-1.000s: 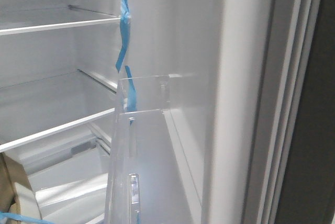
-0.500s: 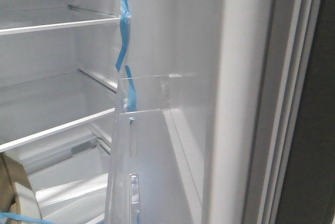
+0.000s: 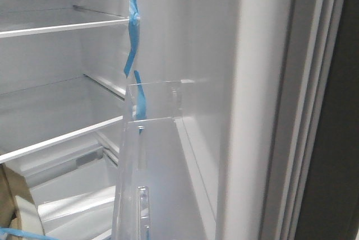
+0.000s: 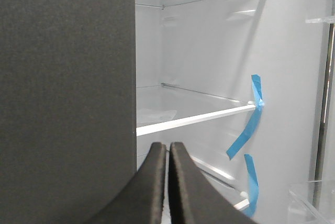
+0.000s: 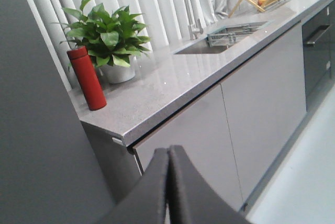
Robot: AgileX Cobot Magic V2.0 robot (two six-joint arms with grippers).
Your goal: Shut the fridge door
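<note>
The fridge door (image 3: 252,83) stands open on the right of the front view. I see its white inner side, a clear plastic bin (image 3: 154,156), blue tape strips (image 3: 132,32) and the ribbed white gasket (image 3: 311,111). Its dark grey outer face fills the left of the right wrist view (image 5: 36,130). My right gripper (image 5: 168,153) is shut and empty close beside that face; contact cannot be told. My left gripper (image 4: 167,148) is shut and empty, pointing into the fridge interior next to a dark grey panel (image 4: 63,103). Neither gripper shows in the front view.
White fridge shelves (image 3: 61,27) and a lower drawer (image 3: 73,195) lie inside. A brown object with blue tape (image 3: 14,212) sits at the bottom left. Beyond the door are a grey counter (image 5: 172,85), a red bottle (image 5: 86,77), a potted plant (image 5: 110,41), a sink (image 5: 220,38) and glossy cabinet fronts (image 5: 261,98).
</note>
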